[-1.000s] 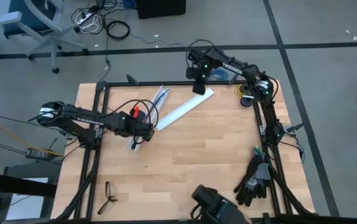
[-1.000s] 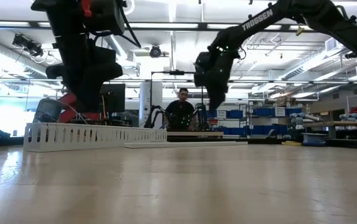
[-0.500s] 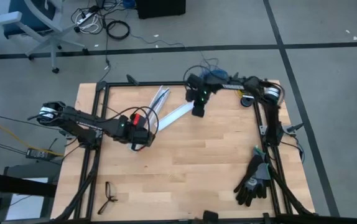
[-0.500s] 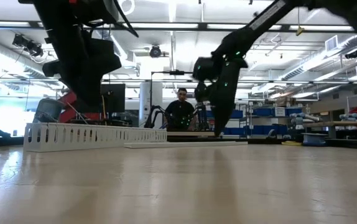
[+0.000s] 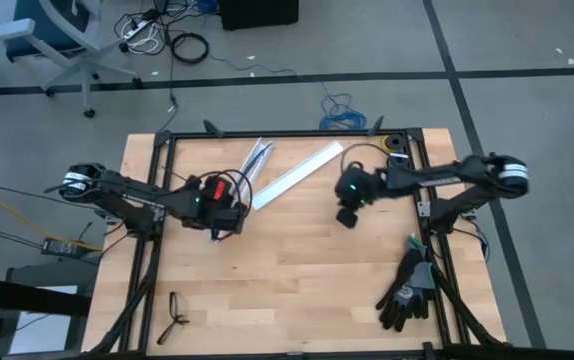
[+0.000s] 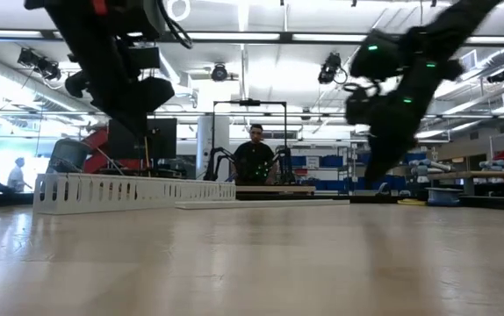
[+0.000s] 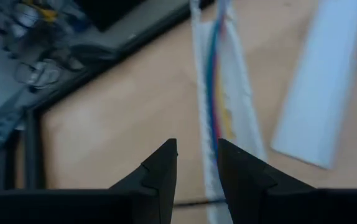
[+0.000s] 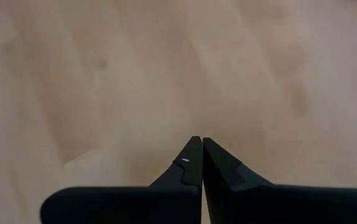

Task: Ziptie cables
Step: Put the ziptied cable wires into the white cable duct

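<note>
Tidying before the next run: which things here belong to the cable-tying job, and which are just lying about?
Job: cables in the slotted duct; left gripper by them; right gripper, shut. Ziptie not made out.
Lying about: gloves, glasses, flat white cover, blue cable coil.

White slotted duct (image 7: 225, 106) holding blue, red, yellow wires (image 7: 214, 93)

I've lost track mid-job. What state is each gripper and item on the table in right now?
left gripper: fingers slightly apart, nothing visibly between them, over the slotted duct
right gripper: shut, empty, over bare table
slotted duct: lying flat, coloured wires running along it
flat white cover strip: lying flat beside the duct
black gloves: lying in a heap at the table's edge
</note>
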Controlling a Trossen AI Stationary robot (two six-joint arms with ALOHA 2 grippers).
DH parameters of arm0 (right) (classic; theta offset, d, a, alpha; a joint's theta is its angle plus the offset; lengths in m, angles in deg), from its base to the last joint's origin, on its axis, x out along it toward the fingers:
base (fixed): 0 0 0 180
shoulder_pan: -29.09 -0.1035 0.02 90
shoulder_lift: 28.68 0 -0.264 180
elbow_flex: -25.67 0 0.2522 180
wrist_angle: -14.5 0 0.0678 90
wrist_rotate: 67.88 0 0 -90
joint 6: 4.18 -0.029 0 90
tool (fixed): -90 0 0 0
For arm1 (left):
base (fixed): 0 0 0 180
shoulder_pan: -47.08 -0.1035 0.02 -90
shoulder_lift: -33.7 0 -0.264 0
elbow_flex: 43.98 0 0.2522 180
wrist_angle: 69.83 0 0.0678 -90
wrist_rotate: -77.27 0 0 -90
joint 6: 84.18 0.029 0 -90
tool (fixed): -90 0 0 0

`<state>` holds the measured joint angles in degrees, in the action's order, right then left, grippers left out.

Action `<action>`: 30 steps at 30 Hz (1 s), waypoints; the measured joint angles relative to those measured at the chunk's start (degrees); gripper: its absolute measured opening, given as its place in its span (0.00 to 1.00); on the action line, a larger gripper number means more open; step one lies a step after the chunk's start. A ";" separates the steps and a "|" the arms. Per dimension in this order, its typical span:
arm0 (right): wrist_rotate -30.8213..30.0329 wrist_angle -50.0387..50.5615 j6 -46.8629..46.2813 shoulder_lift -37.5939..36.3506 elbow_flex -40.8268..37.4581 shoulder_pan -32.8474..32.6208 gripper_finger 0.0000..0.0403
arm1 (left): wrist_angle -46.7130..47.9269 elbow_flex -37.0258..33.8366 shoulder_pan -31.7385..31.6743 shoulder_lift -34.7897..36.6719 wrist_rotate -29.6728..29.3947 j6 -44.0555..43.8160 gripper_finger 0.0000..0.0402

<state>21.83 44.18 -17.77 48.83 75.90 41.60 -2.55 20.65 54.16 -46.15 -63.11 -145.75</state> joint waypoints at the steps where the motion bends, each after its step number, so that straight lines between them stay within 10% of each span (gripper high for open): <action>1: -0.02 -2.13 -1.82 -1.74 -2.36 -1.09 0.00 | 0.02 -0.14 -1.12 0.00 -0.48 0.05 0.30; 13: -3.84 -9.04 -9.93 -8.14 -10.67 -8.35 0.00 | -32.89 -9.05 -25.20 0.00 16.56 25.85 0.24; 20: -4.92 -10.15 -8.56 -8.12 -10.67 -8.43 0.00 | -40.67 -9.81 -40.98 -0.44 37.94 38.05 0.15; 30: -6.15 -10.34 -7.73 -8.10 -10.67 -8.43 0.00 | -49.91 -9.72 -51.68 -4.42 46.93 42.86 0.01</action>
<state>15.68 33.84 -25.50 40.73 65.23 33.17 -52.46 10.93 2.49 -50.58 -16.17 -102.88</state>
